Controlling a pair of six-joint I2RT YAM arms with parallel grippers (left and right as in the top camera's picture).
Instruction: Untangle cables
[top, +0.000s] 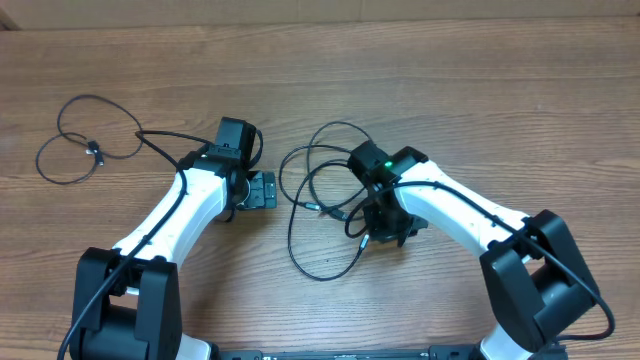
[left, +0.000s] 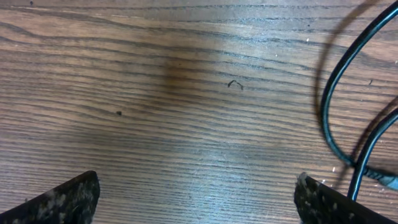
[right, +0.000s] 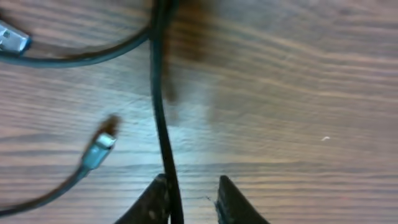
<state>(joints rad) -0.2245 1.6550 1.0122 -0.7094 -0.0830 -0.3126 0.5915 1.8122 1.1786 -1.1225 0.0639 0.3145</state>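
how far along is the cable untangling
Done: one thin black cable with a small plug lies alone, loosely looped, at the far left. In hand: the right gripper, jaws narrowly parted, straddles a black strand of the central black cable tangle, not pinching it; the left gripper hangs open over the wooden table. Left: the crossed loops in the middle need separating.

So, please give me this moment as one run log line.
left fingers: wide open, empty | right fingers: slightly apart, cable between them | middle cables: tangled
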